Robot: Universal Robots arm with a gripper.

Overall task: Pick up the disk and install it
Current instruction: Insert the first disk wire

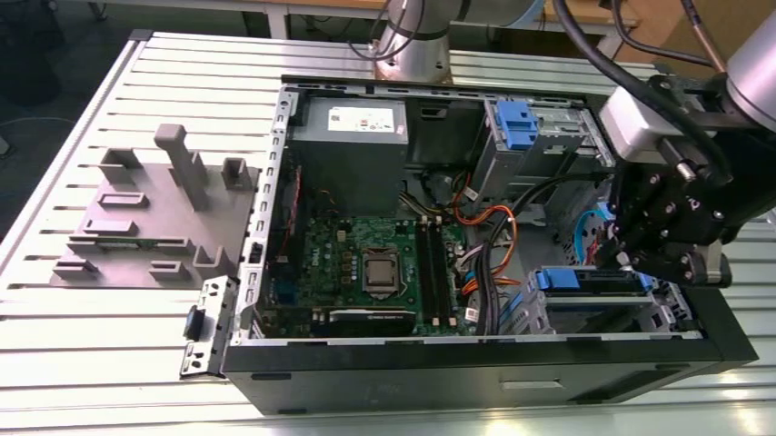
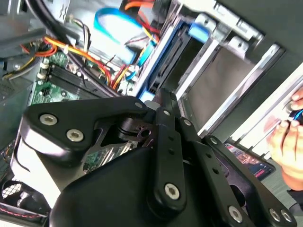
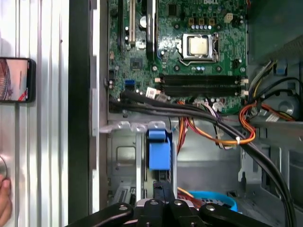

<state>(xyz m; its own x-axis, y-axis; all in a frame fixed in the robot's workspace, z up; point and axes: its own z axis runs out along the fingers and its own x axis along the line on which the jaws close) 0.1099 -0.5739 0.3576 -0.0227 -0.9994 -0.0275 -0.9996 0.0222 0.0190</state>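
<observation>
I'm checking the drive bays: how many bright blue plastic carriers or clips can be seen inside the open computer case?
2. One blue carrier sits in the lower bay beside the gripper; another blue clip is in the upper bay near the power supply. Others may hide behind the arm.

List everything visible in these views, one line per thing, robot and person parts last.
computer case: one, black, open, lying on the slatted table.
table: one, silver slats, under the case.
motherboard: one, green, on the case floor.
power supply: one, grey box with a white sticker, far corner of the case.
disk: one, blue-framed, in the drive bay below the gripper.
blue clip: one, in the far drive bay.
cables: several, orange, black and blue, between motherboard and bays.
grey fixture: one, on the table at the exterior view's left.
phone: one, dark, on the table.
gripper: one, black, over the near bay.
person's hand: one, at the table edge.
</observation>
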